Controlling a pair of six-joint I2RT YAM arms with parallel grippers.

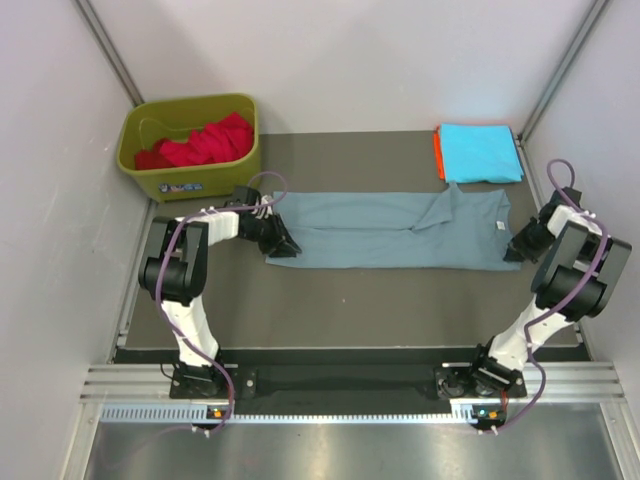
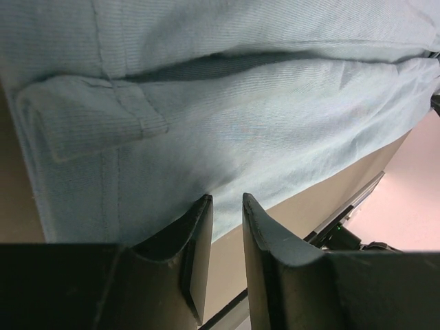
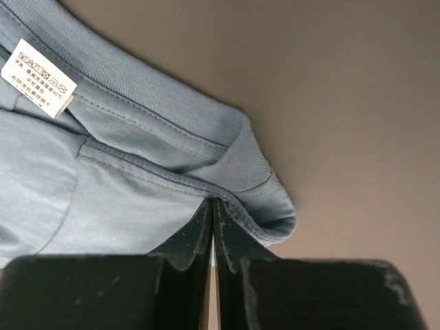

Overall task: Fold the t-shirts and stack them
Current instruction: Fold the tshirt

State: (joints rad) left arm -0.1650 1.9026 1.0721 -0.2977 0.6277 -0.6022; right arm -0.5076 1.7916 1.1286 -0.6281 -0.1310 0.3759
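**Grey-blue tee (image 1: 385, 230) stretched flat between both sets of fingers, judged ready for a crosswise fold.**

Beyond the left fingers (image 2: 196, 237), a red tee (image 1: 205, 140) waits in the bin (image 1: 160, 182). The left fingers stand slightly apart at the tee's hem end; whether their tips pinch cloth cannot be told. The tee lies lengthwise on the worktop (image 1: 380, 295), a sleeve turned in, judged placed so each end meets one arm. Beyond the right fingers (image 3: 196, 237), a cyan tee (image 1: 480, 152) lies folded on an orange tee (image 1: 437, 155), forming the stack. The right fingers are closed on the collar end, near the label (image 3: 38, 77), judged to straighten it.
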